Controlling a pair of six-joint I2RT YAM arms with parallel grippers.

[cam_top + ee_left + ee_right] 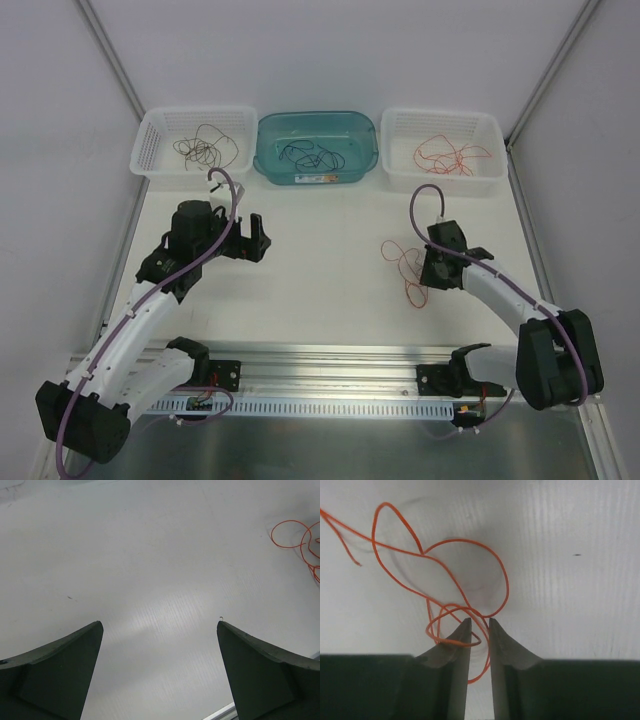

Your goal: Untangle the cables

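A loose orange cable point(405, 270) lies in curls on the white table at the right. My right gripper point(432, 270) is down at it. In the right wrist view the orange cable point(465, 540) loops in front of my right gripper point(480, 621), and one strand runs down through the narrow gap between the jaws. The jaws stand close together but still apart, so the strand is not pinched. My left gripper point(255, 238) hovers over bare table at the left, wide open and empty point(160, 623). The orange cable point(287, 522) shows at the far right of the left wrist view.
Three containers line the back edge: a white basket point(150, 140) with dark wires point(205, 150), a teal bin point(268, 165) with black wires point(310, 155), and a white basket point(495, 150) with red wires point(450, 155). A metal rail point(330, 355) runs along the near edge.
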